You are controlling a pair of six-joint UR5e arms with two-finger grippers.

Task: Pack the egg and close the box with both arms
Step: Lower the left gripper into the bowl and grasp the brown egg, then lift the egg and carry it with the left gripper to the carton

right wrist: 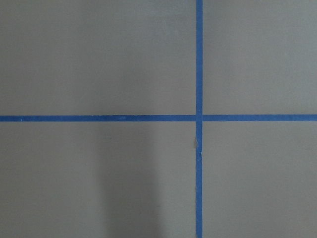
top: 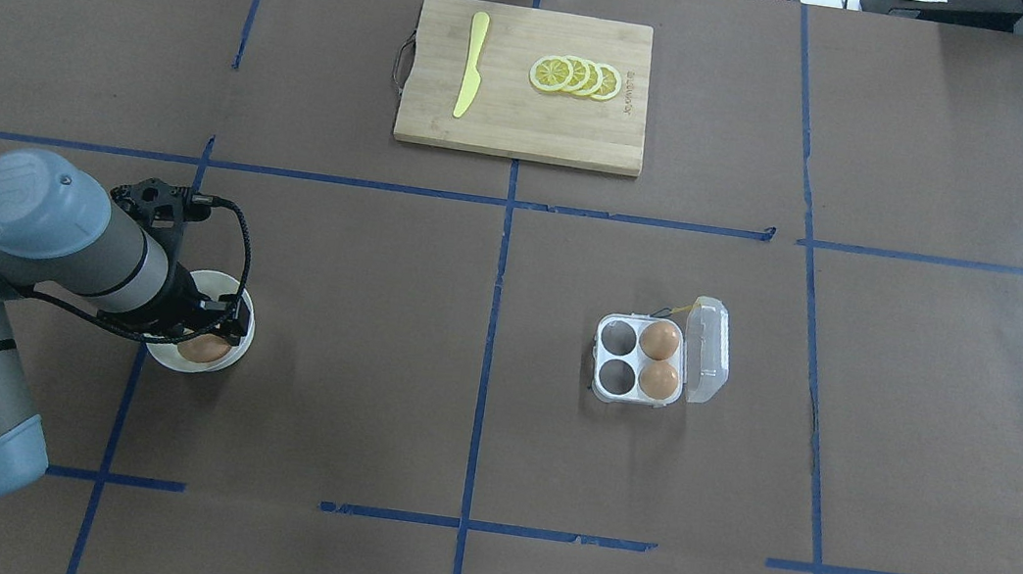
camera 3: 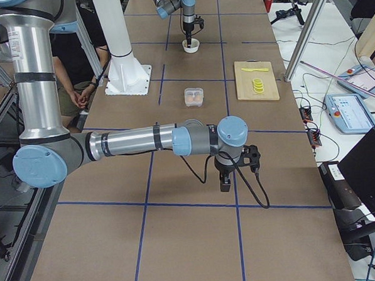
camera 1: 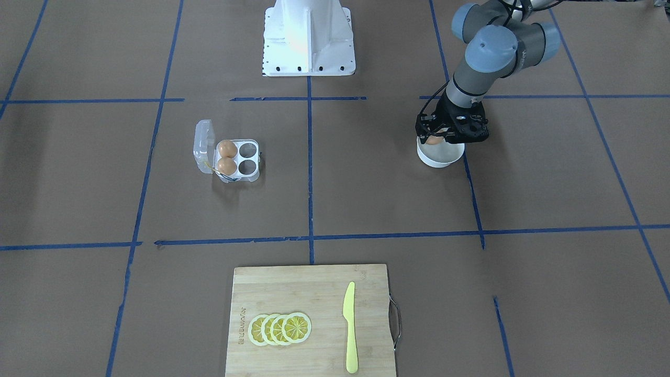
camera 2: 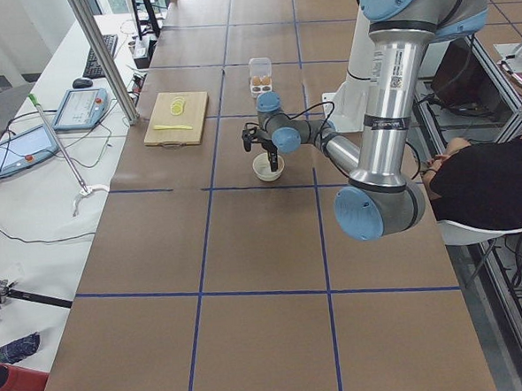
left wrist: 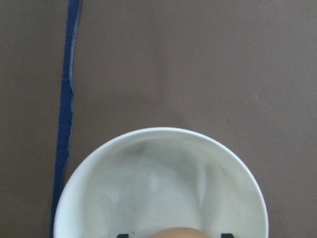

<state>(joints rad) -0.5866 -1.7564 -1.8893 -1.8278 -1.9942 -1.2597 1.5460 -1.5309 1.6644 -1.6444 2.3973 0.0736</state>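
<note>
Where my left arm (top: pixel 1 259) reaches out over the table (top: pixel 898 427), my left gripper (top: pixel 206 341) hangs just above a white bowl (camera 1: pixel 440 156). Its jaws are drawn narrow around the egg (left wrist: pixel 180 232). In the left wrist view the egg's brown top sits between my two black fingertips (left wrist: pixel 121 235), with the white inside of the bowl beyond it. The box (top: pixel 640 358) stands well apart from the bowl, across the middle tape line on the other half of the table. Its clear lid (top: pixel 709 351) is swung open and lies on the side away from the bowl. Two other eggs (top: pixel 661 340) fill the pair of cells next to the lid, and the pair of cells nearer the bowl is empty. A thin yellow string (top: pixel 682 307) trails from the hinge end of the box. My right gripper (camera 3: pixel 225 184) shows only in the side view from my right, pointing down high over the table and well apart from the box. I cannot tell whether its jaws are wide or narrow, since the right wrist view shows only brown table and a crossing of blue tape lines (right wrist: pixel 199 59). At the table's far edge lies a wooden cutting board (top: pixel 514 119) with a row of overlapping lemon slices (top: pixel 577 76) and a yellow knife (top: pixel 471 64) on it.
</note>
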